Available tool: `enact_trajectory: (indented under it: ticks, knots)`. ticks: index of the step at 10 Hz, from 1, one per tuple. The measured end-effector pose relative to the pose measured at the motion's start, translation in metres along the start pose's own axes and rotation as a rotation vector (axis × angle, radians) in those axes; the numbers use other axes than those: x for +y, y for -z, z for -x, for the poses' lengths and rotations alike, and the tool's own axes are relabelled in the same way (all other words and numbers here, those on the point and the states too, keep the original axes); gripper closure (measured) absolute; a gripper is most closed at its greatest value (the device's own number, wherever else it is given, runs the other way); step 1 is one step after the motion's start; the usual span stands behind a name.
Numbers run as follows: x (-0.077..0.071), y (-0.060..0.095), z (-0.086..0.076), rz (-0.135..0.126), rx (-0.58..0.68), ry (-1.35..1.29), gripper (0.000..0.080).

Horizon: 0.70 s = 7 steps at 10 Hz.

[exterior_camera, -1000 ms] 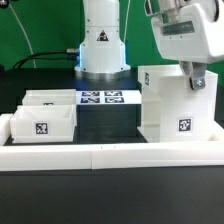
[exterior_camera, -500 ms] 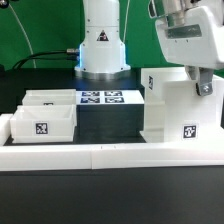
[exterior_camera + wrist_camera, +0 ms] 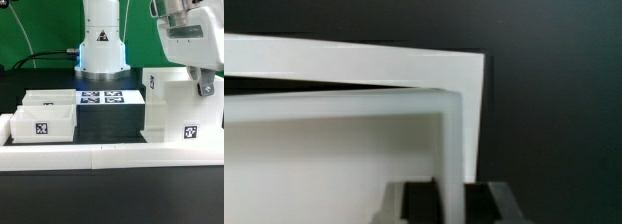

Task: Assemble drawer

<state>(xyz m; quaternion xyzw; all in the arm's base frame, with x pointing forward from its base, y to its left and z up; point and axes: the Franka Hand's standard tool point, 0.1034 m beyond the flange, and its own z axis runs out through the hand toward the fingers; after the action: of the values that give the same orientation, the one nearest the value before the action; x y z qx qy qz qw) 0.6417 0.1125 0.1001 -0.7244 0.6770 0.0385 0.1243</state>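
Observation:
The drawer's tall white housing (image 3: 170,105) stands at the exterior view's right, with a tag on its front. My gripper (image 3: 205,85) is down on the housing's front wall at its top edge. In the wrist view the thin white wall (image 3: 452,140) runs between my two dark fingers (image 3: 416,203), so the gripper (image 3: 452,198) is shut on it. Two shallow white trays lie at the left: one in front (image 3: 40,125) with a tag, one behind it (image 3: 50,98).
The marker board (image 3: 108,98) lies flat between the trays and the housing. The robot's white base (image 3: 103,40) stands behind it. A long low white wall strip (image 3: 110,152) runs across the front and up the left side.
The housing has shifted toward the exterior view's right with my gripper on its wall, most of it in the first half second. The trays have not moved.

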Motion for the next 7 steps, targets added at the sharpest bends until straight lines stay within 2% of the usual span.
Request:
enact_trajectory:
  ticks: [2,3,5,6,7]
  knots:
    - [-0.0001,-0.0001,0.0001,0.024,-0.008,-0.001,0.0757]
    - [0.0,-0.0003,0.0001,0.024,-0.008,0.0,0.0757]
    - [0.0003,-0.0006,0.0006,0.024,-0.008,0.006,0.0516]
    - [0.0003,-0.0006,0.0007,0.024,-0.009,0.008,0.0516]
    - [0.0002,-0.0006,0.0009,0.024,-0.009,0.01,0.034]
